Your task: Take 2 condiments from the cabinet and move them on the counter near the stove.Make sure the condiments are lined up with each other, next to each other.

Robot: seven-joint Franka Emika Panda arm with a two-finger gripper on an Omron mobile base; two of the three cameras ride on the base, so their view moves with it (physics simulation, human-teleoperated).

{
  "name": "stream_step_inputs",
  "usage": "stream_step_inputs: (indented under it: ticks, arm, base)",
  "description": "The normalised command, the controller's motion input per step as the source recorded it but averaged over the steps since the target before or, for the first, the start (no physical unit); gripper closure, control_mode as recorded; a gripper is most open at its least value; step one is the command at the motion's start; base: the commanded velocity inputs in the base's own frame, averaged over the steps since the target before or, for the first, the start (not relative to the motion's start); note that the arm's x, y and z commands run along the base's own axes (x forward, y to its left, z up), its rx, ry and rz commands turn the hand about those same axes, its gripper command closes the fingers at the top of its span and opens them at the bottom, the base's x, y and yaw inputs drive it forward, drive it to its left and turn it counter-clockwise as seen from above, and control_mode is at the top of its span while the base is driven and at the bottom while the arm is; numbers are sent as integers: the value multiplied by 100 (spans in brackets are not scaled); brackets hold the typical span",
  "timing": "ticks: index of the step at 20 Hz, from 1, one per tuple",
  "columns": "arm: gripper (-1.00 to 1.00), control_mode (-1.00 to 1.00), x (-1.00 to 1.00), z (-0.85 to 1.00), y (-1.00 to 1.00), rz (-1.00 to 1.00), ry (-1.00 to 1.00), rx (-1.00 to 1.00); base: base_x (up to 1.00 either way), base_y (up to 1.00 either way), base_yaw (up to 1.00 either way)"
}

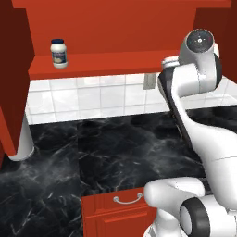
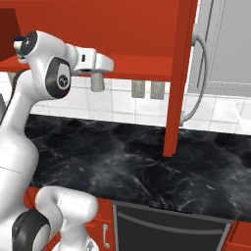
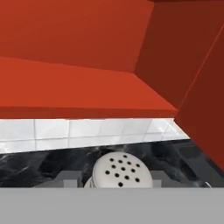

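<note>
My gripper [image 2: 97, 80] is shut on the small grey-white shaker [image 2: 97, 84], which hangs just in front of and below the red cabinet shelf [image 2: 132, 66]. In the hand view the shaker's perforated cap [image 3: 121, 171] sits between my fingertips [image 3: 70, 178], facing the shelf's front edge [image 3: 87, 111]. The white jar [image 1: 59, 53] with a dark blue lid stands upright on the left part of the shelf [image 1: 106, 62], well apart from my hand. Below lies the black marble counter [image 1: 115, 148]. The stove is out of view.
An open red cabinet door hangs above the counter [image 2: 122, 157] right of my hand. It has a curved handle [image 2: 198, 73], and a grey appliance stands beyond it. An open red door [image 1: 11, 78] and a white cylinder [image 1: 23, 139] are at the left. Drawers [image 1: 118, 206] sit below.
</note>
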Motion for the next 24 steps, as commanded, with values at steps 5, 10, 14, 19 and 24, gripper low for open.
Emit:
stream_step_inputs:
  ticks: [5,10,14,19,24]
  arm:
    - [100,-100,-86,-30,-15,20,0,0]
    - [100,-100,-64,-27,-21,24,0,0]
    - [100,100,-39,-17,0,12,0,0]
    - [100,100,0,0,0,0,0,0]
    - [100,100,0,0,0,0,0,0]
  base:
    - [0,0,0]
    - [0,0,0]
    - [-45,-2,10]
    - [-85,-24,12]
    - [-74,-26,11]
